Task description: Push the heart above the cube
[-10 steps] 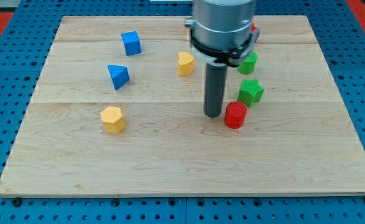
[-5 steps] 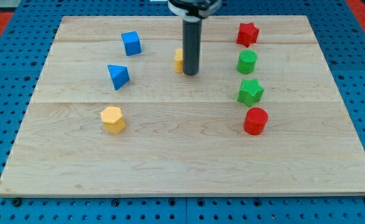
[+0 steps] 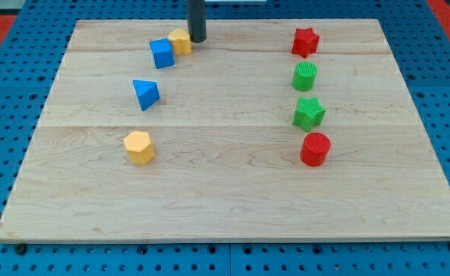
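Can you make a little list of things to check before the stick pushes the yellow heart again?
1. Heart found: the yellow heart sits near the view's top, at the upper right of the blue cube. Ok.
2. Heart above the cube: it is up and to the right, not straight above. Not ok yet.
3. My tip placed: right beside the heart, on its right side, good for nudging it left. Ok.
4. Heart and cube touching: they look pressed together, so a push may drag the cube. Cannot tell.
5. Other blocks out of the way: the blue triangle lies below, well clear. Ok.
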Controlling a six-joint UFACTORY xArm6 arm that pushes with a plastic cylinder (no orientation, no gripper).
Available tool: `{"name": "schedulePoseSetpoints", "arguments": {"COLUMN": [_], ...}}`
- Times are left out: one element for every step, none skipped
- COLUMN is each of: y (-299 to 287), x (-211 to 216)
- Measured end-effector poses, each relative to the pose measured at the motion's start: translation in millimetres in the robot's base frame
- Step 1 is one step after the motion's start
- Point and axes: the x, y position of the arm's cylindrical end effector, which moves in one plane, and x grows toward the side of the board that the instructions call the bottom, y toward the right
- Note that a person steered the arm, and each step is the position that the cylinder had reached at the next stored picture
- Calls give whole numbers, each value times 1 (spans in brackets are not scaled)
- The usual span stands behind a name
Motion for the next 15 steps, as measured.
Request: {"name": "schedulePoseSetpoints", "arguments": {"y": [-20, -13, 14, 12, -8, -12, -29, -36, -50, -63, -77, -125, -162, -134, -113], "x": [-4, 5, 20, 41, 36, 26, 17, 10, -16, -38, -40, -31, -5, 35, 36]}}
